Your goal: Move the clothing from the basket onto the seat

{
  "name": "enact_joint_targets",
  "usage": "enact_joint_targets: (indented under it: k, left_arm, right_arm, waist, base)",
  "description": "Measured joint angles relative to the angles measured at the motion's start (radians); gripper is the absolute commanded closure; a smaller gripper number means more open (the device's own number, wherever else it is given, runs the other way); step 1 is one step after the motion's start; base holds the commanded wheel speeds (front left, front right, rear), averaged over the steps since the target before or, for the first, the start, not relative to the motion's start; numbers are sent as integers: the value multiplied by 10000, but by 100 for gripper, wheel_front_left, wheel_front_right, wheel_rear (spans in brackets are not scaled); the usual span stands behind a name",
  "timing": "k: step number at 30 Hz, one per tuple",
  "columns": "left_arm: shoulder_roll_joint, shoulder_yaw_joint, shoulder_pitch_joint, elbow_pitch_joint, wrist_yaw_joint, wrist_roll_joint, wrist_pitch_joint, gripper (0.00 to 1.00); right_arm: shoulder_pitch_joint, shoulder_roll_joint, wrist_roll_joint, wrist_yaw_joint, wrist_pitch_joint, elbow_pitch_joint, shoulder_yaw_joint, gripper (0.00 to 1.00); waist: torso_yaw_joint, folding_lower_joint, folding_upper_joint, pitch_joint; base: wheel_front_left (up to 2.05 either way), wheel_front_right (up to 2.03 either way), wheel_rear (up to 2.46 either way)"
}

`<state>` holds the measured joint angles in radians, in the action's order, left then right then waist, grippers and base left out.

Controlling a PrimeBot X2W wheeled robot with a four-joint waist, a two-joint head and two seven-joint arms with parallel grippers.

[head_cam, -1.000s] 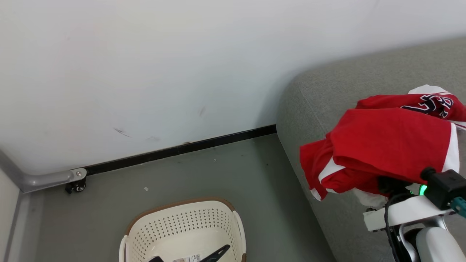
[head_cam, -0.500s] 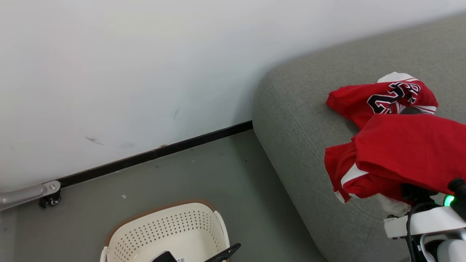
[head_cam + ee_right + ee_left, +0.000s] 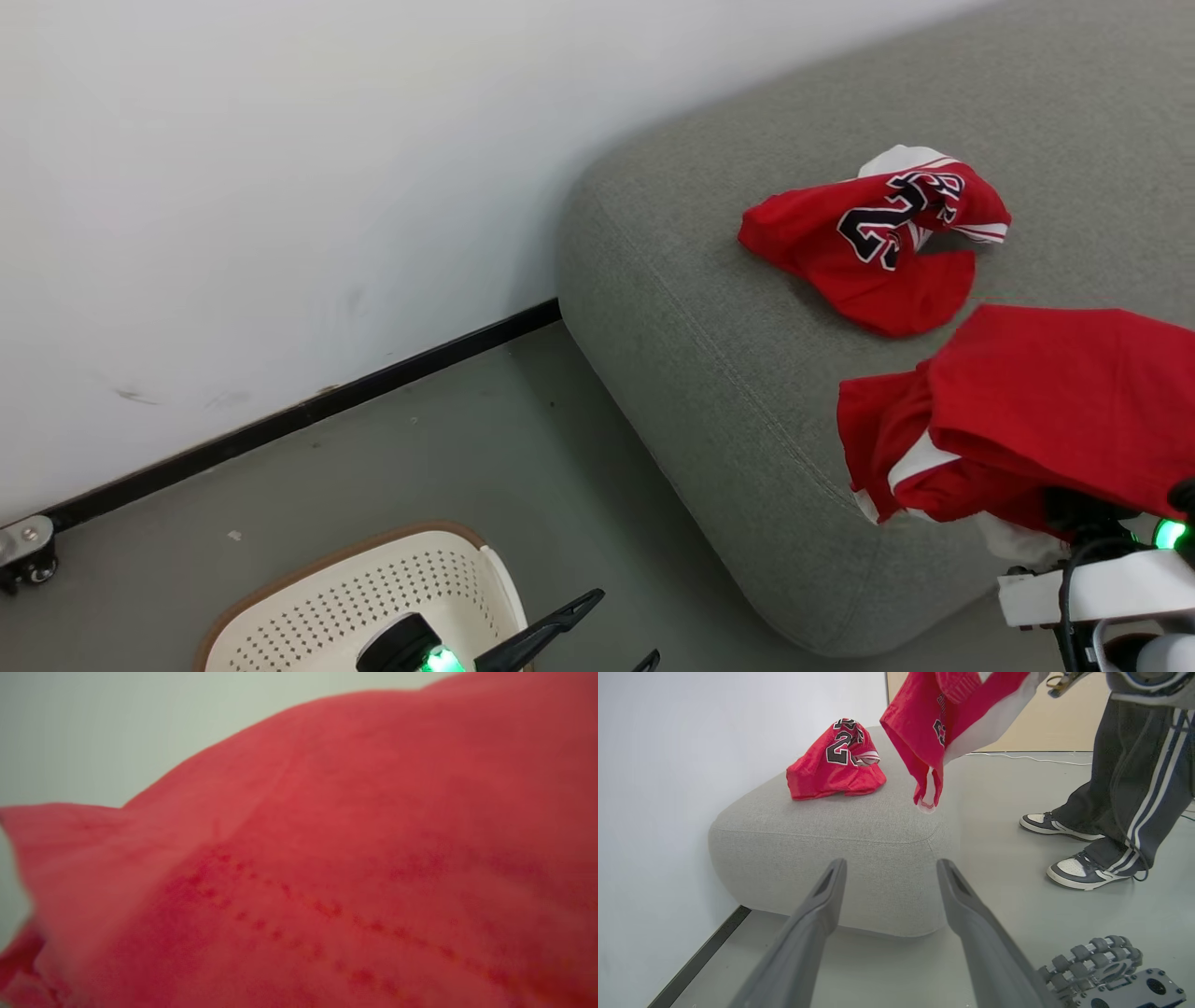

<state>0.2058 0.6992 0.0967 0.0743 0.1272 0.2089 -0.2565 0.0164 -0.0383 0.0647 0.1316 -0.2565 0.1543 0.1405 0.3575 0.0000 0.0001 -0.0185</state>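
A red jersey with black numbers lies crumpled on the grey-green seat, near the wall. A second red garment with white trim hangs above the seat's near edge. It drapes over my right gripper and hides the fingers, which are shut on it. From the left wrist, this garment dangles free above the seat, beside the jersey. Blurred red cloth covers the right wrist view. My left gripper is open and holds nothing. It hovers by the cream basket at the lower left.
A white wall with a black baseboard runs behind the seat and basket. A metal frame's caster sits at the far left. A person's legs and sneakers stand on the floor beyond the seat. A wheeled base is close by.
The head camera has swung, so wall, basket and seat slid left in the picture. The jersey now shows whole, apart from the held garment. Neither gripper changed its state.
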Motion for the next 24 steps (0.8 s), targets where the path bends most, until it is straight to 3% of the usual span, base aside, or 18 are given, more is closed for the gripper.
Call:
enact_joint_targets:
  k: [24]
  left_arm:
    - [662, 426, 377, -401, 0, -12, 0, 0]
  right_arm:
    - [440, 40, 698, 0, 0, 370, 173, 100]
  waist:
    - [1637, 0, 0, -856]
  base:
    - [6, 6, 6]
